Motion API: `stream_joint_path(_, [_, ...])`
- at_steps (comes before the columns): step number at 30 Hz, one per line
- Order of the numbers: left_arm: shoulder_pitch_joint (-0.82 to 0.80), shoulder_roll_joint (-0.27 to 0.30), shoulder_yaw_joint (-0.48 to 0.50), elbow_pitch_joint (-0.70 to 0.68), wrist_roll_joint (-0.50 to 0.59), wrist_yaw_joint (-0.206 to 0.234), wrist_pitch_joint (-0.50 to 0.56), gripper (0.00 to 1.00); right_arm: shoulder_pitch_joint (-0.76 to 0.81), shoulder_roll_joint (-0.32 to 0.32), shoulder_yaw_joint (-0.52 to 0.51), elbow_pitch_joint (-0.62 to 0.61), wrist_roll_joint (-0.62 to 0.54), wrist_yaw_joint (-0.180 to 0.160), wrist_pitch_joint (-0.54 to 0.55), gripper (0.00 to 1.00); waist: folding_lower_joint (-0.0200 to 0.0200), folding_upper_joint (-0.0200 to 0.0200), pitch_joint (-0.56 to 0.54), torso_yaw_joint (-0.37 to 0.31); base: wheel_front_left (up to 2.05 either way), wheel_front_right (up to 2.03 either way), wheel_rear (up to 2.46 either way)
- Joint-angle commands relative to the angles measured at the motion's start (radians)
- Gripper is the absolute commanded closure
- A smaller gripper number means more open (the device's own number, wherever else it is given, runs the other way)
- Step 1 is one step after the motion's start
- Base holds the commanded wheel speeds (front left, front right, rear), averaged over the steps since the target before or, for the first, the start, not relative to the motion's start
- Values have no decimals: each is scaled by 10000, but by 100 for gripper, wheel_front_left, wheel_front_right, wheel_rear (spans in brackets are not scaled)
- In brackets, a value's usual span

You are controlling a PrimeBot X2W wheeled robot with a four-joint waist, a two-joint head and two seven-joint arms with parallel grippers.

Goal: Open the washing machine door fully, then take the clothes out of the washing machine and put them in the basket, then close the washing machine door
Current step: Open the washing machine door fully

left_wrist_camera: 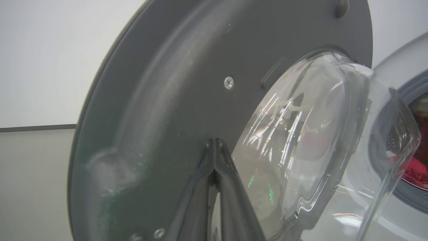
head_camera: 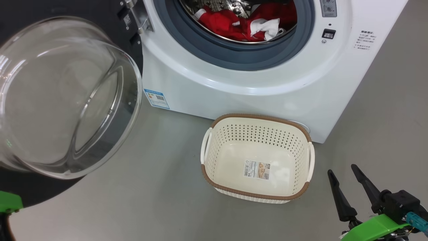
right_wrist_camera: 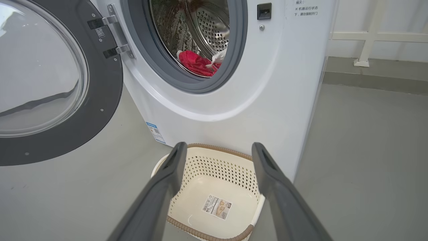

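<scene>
— What is everything standing on?
— A smooth grey floor (head_camera: 160, 201). The basket (head_camera: 254, 137) sits on it, just ahead and left of my right gripper (head_camera: 342, 169), framed between its jaws seen from my wrist.
— And past the basket?
— The washing machine (head_camera: 250, 97), on the same floor, close behind the basket's far rim.
— Anything else?
— A white post's foot (right_wrist_camera: 362, 62), far off right of my jaws.

Bright, even, diffuse light in every view. Shadows are faint: one soft shadow lies on the floor (head_camera: 133, 201) under the basket (head_camera: 234, 140), ahead of the right tool (right_wrist_camera: 219, 147). White streaks of glare and small green reflections cross the door (left_wrist_camera: 301, 134) glass just beyond the left tool (left_wrist_camera: 214, 142), which looks slightly soft up close. Wide-angle distortion curves the machine (right_wrist_camera: 267, 100) edges.
</scene>
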State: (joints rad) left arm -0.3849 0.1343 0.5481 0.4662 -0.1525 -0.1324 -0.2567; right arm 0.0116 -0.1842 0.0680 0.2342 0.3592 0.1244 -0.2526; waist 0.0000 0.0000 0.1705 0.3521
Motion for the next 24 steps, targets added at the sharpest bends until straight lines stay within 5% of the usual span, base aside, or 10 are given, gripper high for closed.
stream_joint_path(1, [219,421,182,-299,-107,18,-51,98,-343,-112,175,-215,-54,63,-92,0,0,0,-39,-1,0,0,0])
stream_joint_path(2, [280,387,118,-345,-148,18,-51,88,-340,-103,177,-207,-51,63,-92,0,0,0,-68,-4,0,0,0])
stream_joint_path(6, [587,264,-177,-528,-318,18,-51,76,-316,-52,198,-182,-45,63,-92,0,0,0,-194,-30,0,0,0])
stream_joint_path(15, [1523,-232,-723,-1419,-697,18,-51,60,-306,33,218,-121,14,63,-92,0,0,0,-491,-231,0,0,0])
stream_joint_path(17, [1730,-337,-970,-1605,-767,18,-51,50,-292,40,190,-123,22,63,-92,0,0,0,-569,-289,0,0,0])
stream_joint_path(20, [2068,-477,-1335,-1916,-837,18,-51,6,-247,48,148,-124,51,63,-92,0,0,0,-669,-387,0,0,0])
stream_joint_path(24, [2472,-616,-1731,-2239,-956,18,-51,0,-141,64,116,-133,70,63,-92,0,0,0,-819,-560,0,0,0])
